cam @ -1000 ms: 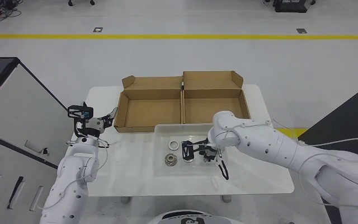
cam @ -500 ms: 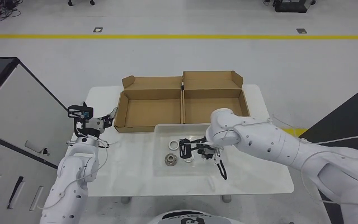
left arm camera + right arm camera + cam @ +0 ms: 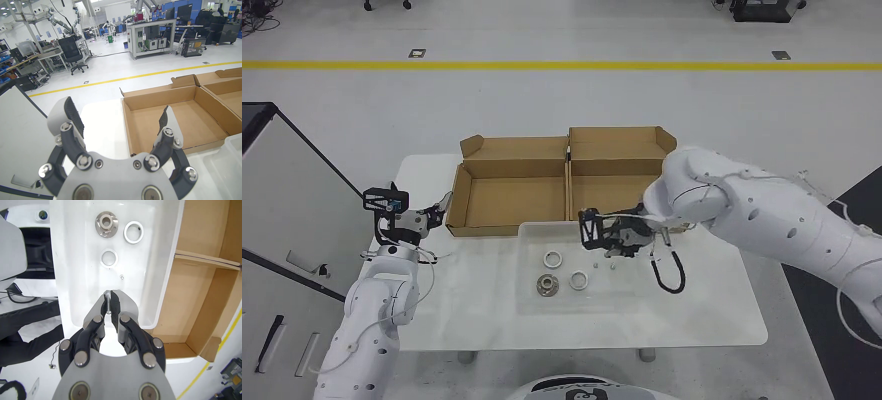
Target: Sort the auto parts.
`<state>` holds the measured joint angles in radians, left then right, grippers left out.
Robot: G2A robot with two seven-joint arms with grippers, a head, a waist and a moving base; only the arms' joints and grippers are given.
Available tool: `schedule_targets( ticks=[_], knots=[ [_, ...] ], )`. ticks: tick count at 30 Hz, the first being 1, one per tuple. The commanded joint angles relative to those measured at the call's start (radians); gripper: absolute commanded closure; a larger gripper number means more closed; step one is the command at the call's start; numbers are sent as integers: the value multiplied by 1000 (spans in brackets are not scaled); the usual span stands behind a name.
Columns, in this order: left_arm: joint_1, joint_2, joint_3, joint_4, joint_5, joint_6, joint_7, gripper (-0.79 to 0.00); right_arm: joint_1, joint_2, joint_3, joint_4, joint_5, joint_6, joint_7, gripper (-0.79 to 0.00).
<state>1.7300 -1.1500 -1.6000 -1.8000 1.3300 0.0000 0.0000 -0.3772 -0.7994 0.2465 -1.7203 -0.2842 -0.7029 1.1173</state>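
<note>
From above, the table [image 3: 472, 300] carries a clear tray [image 3: 642, 292] on the robot's side. Two open cardboard boxes stand at the tray's 12 o'clock, the left box [image 3: 510, 200] and the right box [image 3: 627, 195], wall against wall. The right claw [image 3: 586, 228] hangs over the tray's far rim, just short of the right box's near wall. Three parts lie in the tray's left half. They are a large ring [image 3: 553, 259], a small ring [image 3: 579, 281] at its 4 o'clock, and a flanged hub [image 3: 546, 287] at the large ring's 6 o'clock. None of the three touches another. The left claw [image 3: 437, 212] sits at 9 o'clock of the left box, near its side wall, over the table's left edge.

In the left wrist view, the left claw [image 3: 117, 106] is spread wide with nothing between its ribbed pads. Beyond it lies the left box [image 3: 189, 117], its floor bare, with the right box [image 3: 226, 91] past that. A corner of the tray [image 3: 232, 147] sits just beside the left box's near wall.

In the right wrist view, the right claw [image 3: 109, 294] is pressed together on a threaded bolt [image 3: 108, 303], which lies lengthwise between the pads. Below it is the tray [image 3: 166, 275]. The tray holds the flanged hub [image 3: 106, 224], the large ring [image 3: 133, 232] just beside the hub, the small ring [image 3: 109, 258] nearer the claw, and a tiny nut [image 3: 122, 277] between the small ring and the claw. The right box [image 3: 189, 306] runs alongside the tray.
</note>
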Motion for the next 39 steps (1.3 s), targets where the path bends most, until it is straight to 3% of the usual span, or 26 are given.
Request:
schedule_targets(
  ticks=[1,8,20,23,29,39],
  knots=[
    [0,0,0,0,0,0,0,-785,-7,31,23,21,24,-56,-56,0],
    [0,0,0,0,0,0,0,-785,-50,109,62,86,75,-202,-202,0],
    [0,0,0,0,0,0,0,-785,-55,109,62,89,84,-197,-213,0],
    [0,0,0,0,0,0,0,-785,-75,112,89,151,180,-199,-301,0],
    [0,0,0,0,0,0,0,-785,-106,114,119,291,501,-309,-383,0],
    [0,0,0,0,0,0,0,-785,-132,69,147,298,990,-309,-309,0]
  ],
)
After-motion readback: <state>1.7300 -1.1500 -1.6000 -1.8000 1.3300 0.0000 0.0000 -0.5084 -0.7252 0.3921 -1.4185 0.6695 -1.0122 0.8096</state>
